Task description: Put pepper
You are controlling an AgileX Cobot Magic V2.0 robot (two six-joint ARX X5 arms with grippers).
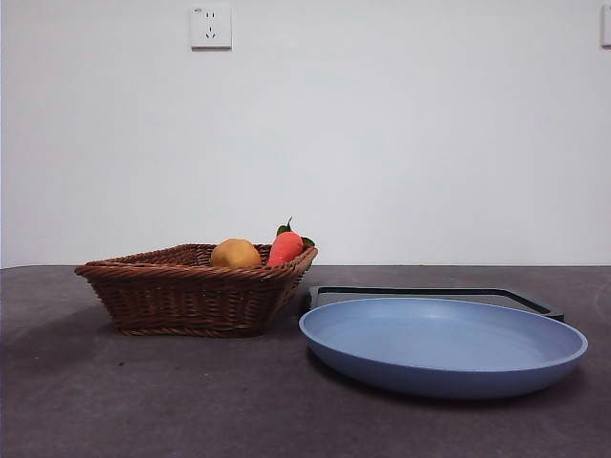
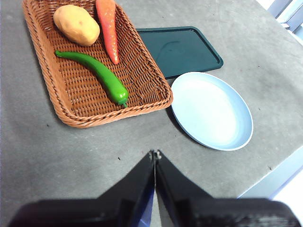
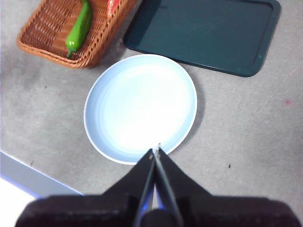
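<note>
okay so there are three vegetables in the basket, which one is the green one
The pepper, long, slim and curved, lying across the middle of the basket. The potato beside it is round and yellow-brown, and the carrot is orange and pointed.

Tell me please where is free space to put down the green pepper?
The round pale-blue plate and the dark-green rectangular tray are both bare. The woven brown wicker basket is crowded: the long green pepper, an orange carrot and a yellow potato lie inside.
</note>
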